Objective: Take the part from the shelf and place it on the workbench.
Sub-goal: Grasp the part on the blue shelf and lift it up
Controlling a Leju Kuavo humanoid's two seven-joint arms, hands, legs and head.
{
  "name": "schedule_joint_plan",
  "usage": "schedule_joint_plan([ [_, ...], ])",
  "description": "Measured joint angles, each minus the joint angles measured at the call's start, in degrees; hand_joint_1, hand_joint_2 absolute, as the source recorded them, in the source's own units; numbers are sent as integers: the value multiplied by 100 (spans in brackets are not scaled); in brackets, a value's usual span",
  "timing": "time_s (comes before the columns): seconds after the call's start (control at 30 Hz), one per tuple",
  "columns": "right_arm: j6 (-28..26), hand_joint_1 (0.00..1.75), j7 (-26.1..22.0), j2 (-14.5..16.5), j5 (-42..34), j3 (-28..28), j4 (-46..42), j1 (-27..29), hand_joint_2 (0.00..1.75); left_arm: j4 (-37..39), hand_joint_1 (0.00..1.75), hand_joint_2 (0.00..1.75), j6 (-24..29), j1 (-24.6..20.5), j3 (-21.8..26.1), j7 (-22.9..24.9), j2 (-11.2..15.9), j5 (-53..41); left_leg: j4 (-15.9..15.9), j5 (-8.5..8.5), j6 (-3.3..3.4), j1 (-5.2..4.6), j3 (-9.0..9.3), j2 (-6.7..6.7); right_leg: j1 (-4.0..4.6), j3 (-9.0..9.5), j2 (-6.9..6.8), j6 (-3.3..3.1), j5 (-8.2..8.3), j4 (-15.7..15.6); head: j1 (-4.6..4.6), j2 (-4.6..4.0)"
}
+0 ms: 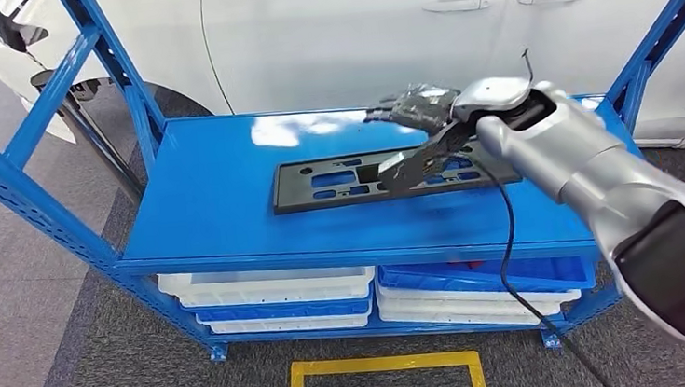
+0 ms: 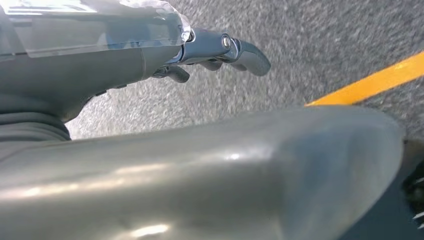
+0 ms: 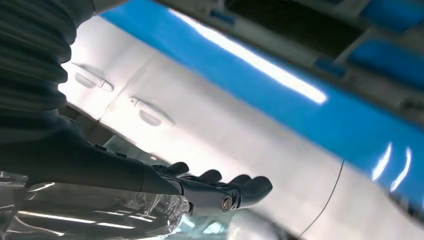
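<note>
While the black part (image 1: 384, 177) lies on the blue shelf (image 1: 218, 204), the right robot hand (image 1: 418, 135) hovers open.

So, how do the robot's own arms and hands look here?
The right arm is silver metal with a black section nearer the body; a thin black cable hangs from it. The right hand is dark, with black fingers and a clear plastic cover. The left hand looks grey.

You see a bright blue shelf (image 1: 209, 205) carrying a flat black part (image 1: 319, 184) with cut-outs showing blue through them. Your right hand (image 1: 423, 135) is dark grey on a silver arm; your left hand (image 2: 220, 52) is dark grey too. White and blue trays (image 1: 273, 298) sit below. Grey speckled floor (image 1: 112, 382) bears a yellow line (image 1: 382, 368); a white car (image 1: 353, 33) stands behind.
</note>
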Motion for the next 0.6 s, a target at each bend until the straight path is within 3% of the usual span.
schedule_joint_plan([
  [0.07,-21,0,97,-169,-324,58,-299,-185,175,0,0,0,2,17,18,-9,3,9,301,-212,-55,11,-113,2,-28,27,-6,-73,17,-40,0,-1],
  [0.17,-74,0,156,-325,-465,155,-608,-306,175,0,0,0,2,22,43,-11,6,12,1400,-727,-108,37,-595,6,-18,40,-3,-112,14,-46,0,-1],
  [0.2,-82,0,165,-365,-480,192,-677,-310,175,0,0,0,2,22,51,-11,7,12,1624,-774,-115,39,-705,6,-14,43,-1,-114,11,-44,1,-1],
  [0.23,-105,0,181,-402,-488,230,-737,-311,175,0,0,0,2,24,56,-13,7,11,1622,-705,-113,39,-710,6,-12,49,2,-111,7,-42,1,-1],
  [0.27,-156,0,207,-437,-489,264,-790,-311,175,0,0,0,2,24,58,-18,7,9,1377,-532,-101,40,-597,6,-11,58,6,-104,1,-38,1,-1],
  [0.33,-340,0,277,-504,-456,321,-880,-311,175,0,0,0,-6,12,59,-33,8,2,533,-149,-51,33,-183,6,-3,76,13,-73,-19,-29,1,-1],
  [0.4,-551,0,342,-574,-355,383,-935,-284,175,0,0,0,-20,-16,58,-46,8,-11,26,-15,4,14,59,0,13,71,15,-23,-25,-26,1,-1],
  [0.53,-990,0,412,-651,-171,521,-973,-91,175,0,0,0,-35,-58,60,-51,6,-23,-94,11,129,19,101,1,4,47,13,107,-63,12,1,0],
  [0.6,-1154,0,426,-656,-156,565,-961,5,175,0,0,0,-29,-93,60,-48,4,-7,-138,40,178,36,119,11,-17,-160,12,157,-327,458,1,-1],
])
